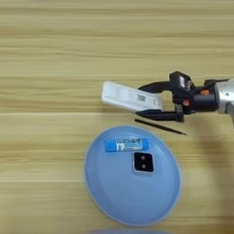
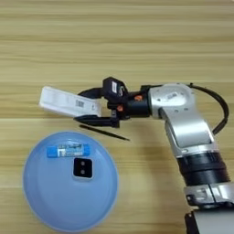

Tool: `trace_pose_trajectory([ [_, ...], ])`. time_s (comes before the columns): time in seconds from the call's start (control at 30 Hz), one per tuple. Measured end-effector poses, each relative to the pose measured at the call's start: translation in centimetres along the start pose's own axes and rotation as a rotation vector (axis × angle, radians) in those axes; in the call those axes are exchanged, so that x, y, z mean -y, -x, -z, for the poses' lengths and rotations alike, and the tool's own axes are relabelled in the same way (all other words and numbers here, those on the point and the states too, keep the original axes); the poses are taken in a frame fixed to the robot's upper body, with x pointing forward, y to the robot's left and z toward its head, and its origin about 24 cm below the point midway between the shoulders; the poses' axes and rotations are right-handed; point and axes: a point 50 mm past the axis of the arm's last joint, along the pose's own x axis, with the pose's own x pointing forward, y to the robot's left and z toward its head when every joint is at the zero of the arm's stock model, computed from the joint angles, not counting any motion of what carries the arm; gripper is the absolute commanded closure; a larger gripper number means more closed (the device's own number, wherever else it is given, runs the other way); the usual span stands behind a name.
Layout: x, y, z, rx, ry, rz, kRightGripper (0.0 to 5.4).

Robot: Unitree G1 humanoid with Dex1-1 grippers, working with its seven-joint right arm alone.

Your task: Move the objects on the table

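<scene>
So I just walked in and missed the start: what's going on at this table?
The robot's right gripper has its two black fingers closed on one end of a long white bar-shaped device, holding it just beyond the rim of a round light-blue plate. A short blue tube with a white label and a small black square piece already lie on the plate. A thin dark stick rests on the wooden table beside the gripper.

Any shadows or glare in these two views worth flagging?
Left eye view: the white bar, held in the gripper, throws a soft shadow on the table below it; the thin dark line under the fingers is a stick, not a shadow. Right eye view: same shadow, plus a faint one left of the forearm. No strong glare on the plate in either view.
</scene>
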Motion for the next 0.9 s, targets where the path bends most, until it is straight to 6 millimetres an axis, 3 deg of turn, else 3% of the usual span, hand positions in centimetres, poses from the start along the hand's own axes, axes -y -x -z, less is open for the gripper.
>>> trace_pose_trajectory([
  [0.9,-3.3,0.0,0.3,0.001,0.030,-0.179,2.50],
])
